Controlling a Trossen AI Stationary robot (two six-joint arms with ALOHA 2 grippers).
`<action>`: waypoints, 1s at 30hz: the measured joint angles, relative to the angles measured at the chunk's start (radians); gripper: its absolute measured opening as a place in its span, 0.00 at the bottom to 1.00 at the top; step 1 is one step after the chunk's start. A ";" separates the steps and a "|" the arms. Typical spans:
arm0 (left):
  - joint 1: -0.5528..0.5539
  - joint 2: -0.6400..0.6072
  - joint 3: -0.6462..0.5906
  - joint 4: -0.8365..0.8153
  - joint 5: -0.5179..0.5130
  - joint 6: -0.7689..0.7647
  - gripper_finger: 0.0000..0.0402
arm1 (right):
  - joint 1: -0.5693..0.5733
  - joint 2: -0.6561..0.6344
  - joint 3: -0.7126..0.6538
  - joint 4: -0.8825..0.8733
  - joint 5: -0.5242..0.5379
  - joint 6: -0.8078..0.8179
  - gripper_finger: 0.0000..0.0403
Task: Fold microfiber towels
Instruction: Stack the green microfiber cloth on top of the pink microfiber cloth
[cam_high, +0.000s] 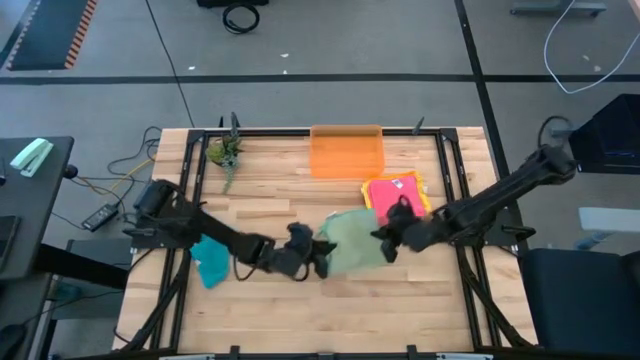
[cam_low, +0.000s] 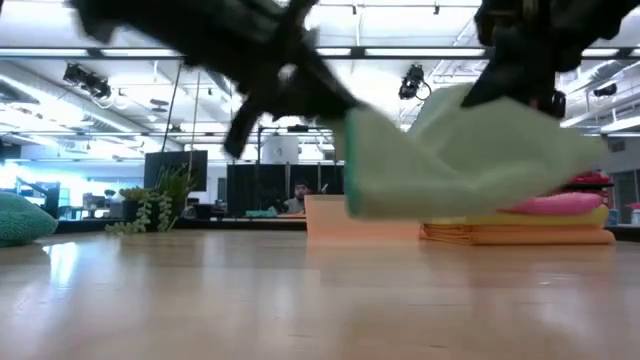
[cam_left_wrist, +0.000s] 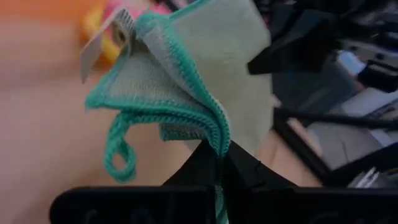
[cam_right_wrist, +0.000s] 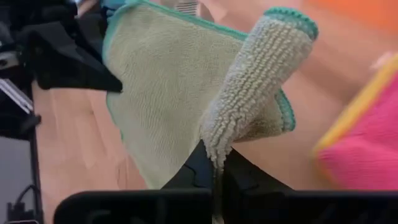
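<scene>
Over the table (cam_high: 270, 200) — both grippers apparently pinch the sage towel (cam_high: 352, 240).

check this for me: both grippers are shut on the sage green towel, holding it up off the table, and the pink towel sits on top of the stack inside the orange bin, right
Not quite. The stack with the pink towel on top lies on the table beside the orange bin, not inside it, as the high view shows. The rest holds: the left gripper and right gripper are shut on the sage green towel, lifted off the table.

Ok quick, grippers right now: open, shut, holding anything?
Left gripper: shut on an edge of the sage green towel, lifted off the table.
Right gripper: shut on the same towel's opposite edge.
</scene>
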 joint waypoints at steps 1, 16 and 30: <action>0.021 -0.002 0.021 0.004 0.016 0.030 0.03 | -0.008 -0.045 0.000 -0.037 0.001 -0.004 0.02; 0.322 0.121 0.367 -0.254 0.232 0.198 0.04 | -0.434 -0.478 0.000 -0.585 -0.033 -0.136 0.01; 0.474 0.336 0.632 -0.438 0.414 0.161 0.07 | -0.881 -0.295 0.001 -0.630 -0.206 -0.436 0.01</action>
